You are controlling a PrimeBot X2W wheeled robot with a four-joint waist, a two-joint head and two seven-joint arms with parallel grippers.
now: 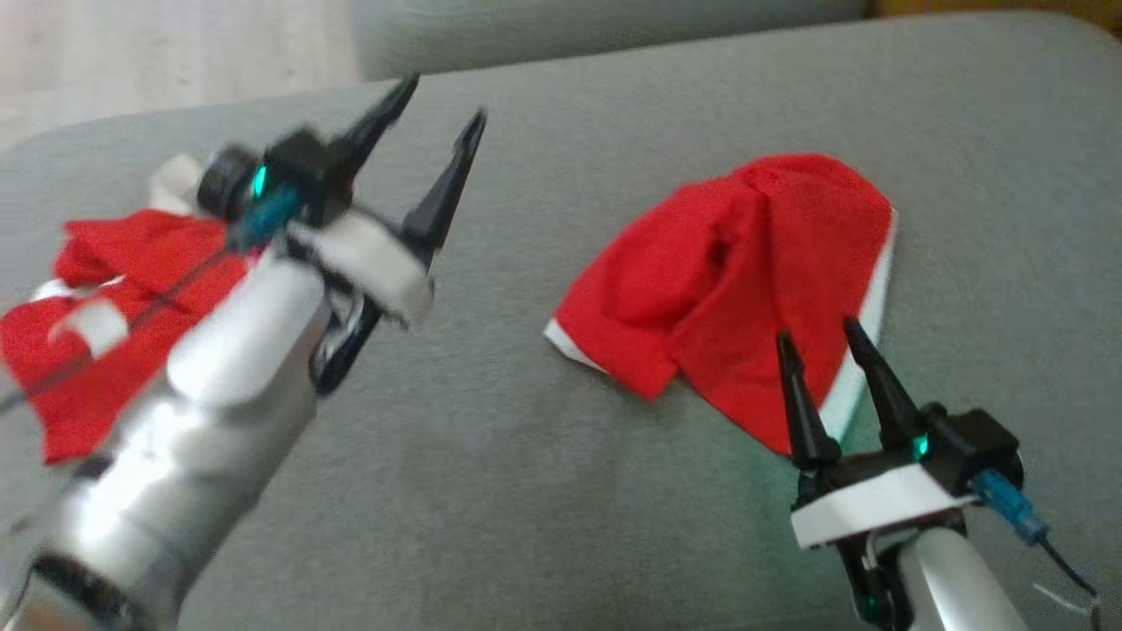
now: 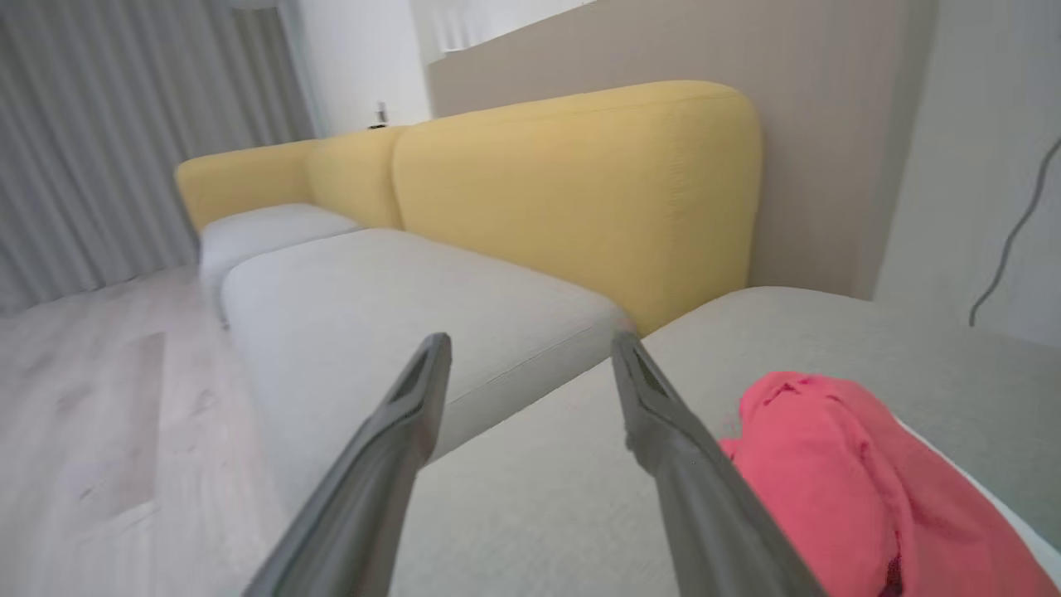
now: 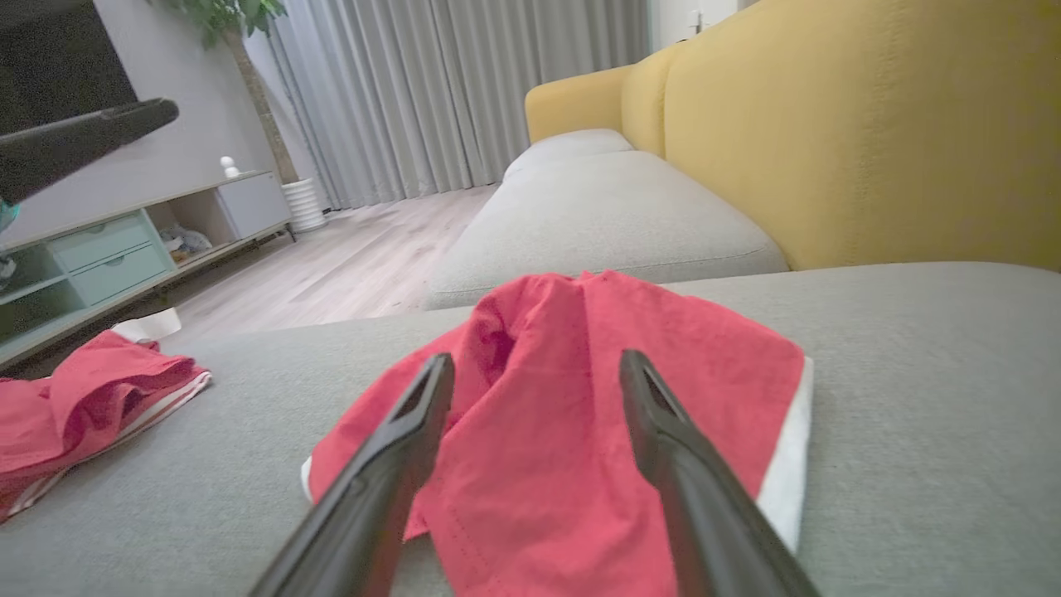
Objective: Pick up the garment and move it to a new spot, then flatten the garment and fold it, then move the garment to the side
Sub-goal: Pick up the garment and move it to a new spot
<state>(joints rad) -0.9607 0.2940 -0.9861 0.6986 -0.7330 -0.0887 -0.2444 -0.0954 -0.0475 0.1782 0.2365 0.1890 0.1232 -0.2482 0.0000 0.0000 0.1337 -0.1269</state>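
Note:
A red garment with a white hem (image 1: 727, 280) lies crumpled on the grey cushion (image 1: 526, 491), right of centre. My right gripper (image 1: 815, 337) stands open at its near edge, fingertips just over the cloth and nothing between them. In the right wrist view this gripper (image 3: 535, 358) points across the same garment (image 3: 580, 414). A second red garment with white stripes (image 1: 131, 307) lies bunched at the cushion's left end, also seen as a pile (image 3: 83, 406). My left gripper (image 1: 438, 123) is raised beside it, blurred, open and empty. In the left wrist view that gripper (image 2: 530, 340) points past the hemmed garment (image 2: 845, 481).
A yellow sofa backrest (image 2: 580, 191) rises behind the grey seat cushions (image 2: 398, 290). Wood floor (image 3: 348, 265) lies beyond the cushion's left edge, with a low cabinet (image 3: 108, 249) and grey curtains (image 3: 431, 91) further off.

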